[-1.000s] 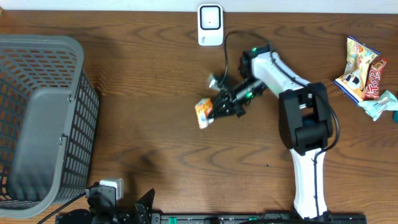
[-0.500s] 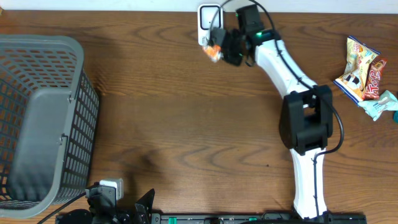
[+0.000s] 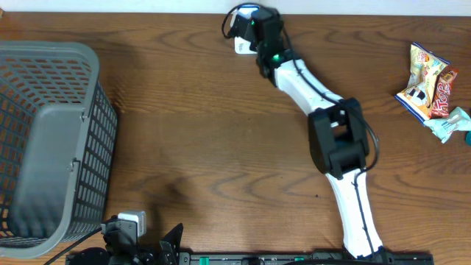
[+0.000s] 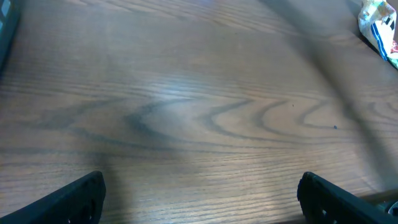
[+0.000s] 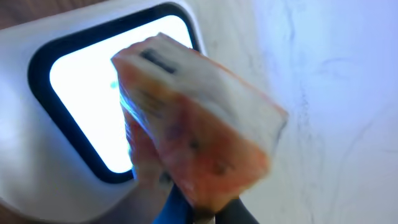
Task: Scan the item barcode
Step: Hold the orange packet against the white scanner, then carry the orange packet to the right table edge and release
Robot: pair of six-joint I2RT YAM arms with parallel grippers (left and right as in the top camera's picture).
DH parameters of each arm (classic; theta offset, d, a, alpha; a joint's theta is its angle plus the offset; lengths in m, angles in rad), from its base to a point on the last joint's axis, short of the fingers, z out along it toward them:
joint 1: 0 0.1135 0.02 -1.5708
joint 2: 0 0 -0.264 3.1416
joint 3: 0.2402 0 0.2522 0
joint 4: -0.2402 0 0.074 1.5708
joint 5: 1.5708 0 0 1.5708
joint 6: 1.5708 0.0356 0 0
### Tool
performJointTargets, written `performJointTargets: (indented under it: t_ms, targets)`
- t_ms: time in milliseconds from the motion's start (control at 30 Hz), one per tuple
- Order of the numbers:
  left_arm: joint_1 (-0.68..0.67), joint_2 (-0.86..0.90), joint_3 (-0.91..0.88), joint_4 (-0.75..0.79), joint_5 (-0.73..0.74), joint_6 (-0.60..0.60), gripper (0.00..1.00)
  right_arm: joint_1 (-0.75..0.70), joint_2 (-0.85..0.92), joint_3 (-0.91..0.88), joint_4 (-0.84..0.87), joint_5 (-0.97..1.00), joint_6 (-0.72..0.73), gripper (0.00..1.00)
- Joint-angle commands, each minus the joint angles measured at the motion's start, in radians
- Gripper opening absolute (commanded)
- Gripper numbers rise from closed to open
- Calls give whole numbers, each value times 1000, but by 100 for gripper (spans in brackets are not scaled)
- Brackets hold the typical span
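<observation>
Above the near tabletop [image 4: 199, 93], the left fingers [image 4: 78, 198] stand wide and empty. At the far edge, the right fingers [image 3: 241, 23] clamp an orange snack packet [image 5: 199, 130], long axis slanted, just before the scanner [image 5: 74, 93] and its lit window.

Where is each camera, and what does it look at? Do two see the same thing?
Overhead: above the table, looking straight down on the basket, scanner and right arm.
Left wrist: low over bare table wood; the open left gripper shows its fingertips at bottom corners.
Right wrist: close up, facing the scanner's lit window and orange packet; right gripper barely shows.
Shared: overhead and right wrist both see the scanner.
</observation>
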Motion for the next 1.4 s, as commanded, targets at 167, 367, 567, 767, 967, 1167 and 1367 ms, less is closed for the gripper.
performJointTargets:
  t_ms: [167,367,567,767,967,1167,1367]
  targets:
    - [-4,-7,5,0,1,17,98,26,19,34,88,246,-95,1]
    - [-4,-7,5,0,1,17,98,-34,-58,35,-32,362,16,1]
    - [-4,-7,5,0,1,17,98,-219,-118,35,-361,426,209,1]
    - [-4,-7,5,0,1,17,98,-446,-99,24,-637,222,392,1]
    - [-4,-7,5,0,1,17,98,-606,-98,-8,-641,207,546,8]
    - [-4,-7,5,0,1,17,98,-684,-137,-2,-660,203,760,99]
    - [-4,-7,5,0,1,17,98,-695,-345,4,-706,-76,837,99]
